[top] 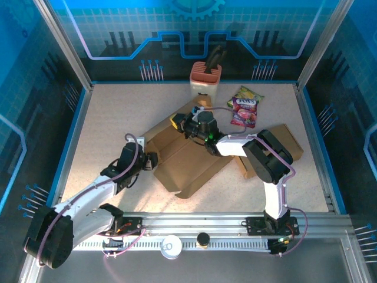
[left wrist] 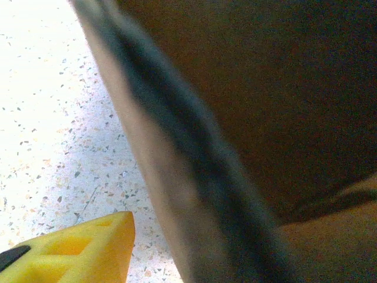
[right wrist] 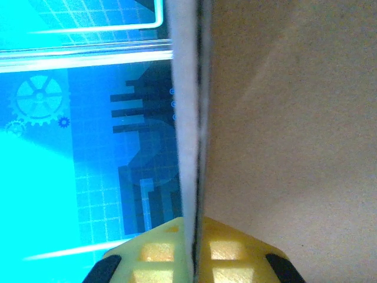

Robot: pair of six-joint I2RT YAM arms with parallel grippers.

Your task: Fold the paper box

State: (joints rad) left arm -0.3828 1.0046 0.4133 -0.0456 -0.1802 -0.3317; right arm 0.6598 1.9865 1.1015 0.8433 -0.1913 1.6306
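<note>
One speckled table (top: 118, 112) inside blue walls (top: 118, 29); right gripper (right wrist: 191, 230) pinches paper box (top: 188, 162), left gripper (top: 151, 160) empty

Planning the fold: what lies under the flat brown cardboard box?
The speckled beige tabletop shows around the flat brown cardboard box and meets its edges; whatever lies beneath the sheet is covered.

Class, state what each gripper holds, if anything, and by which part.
The right gripper pinches the flat brown cardboard box by a panel's thin edge. The left gripper holds nothing yet.
</note>
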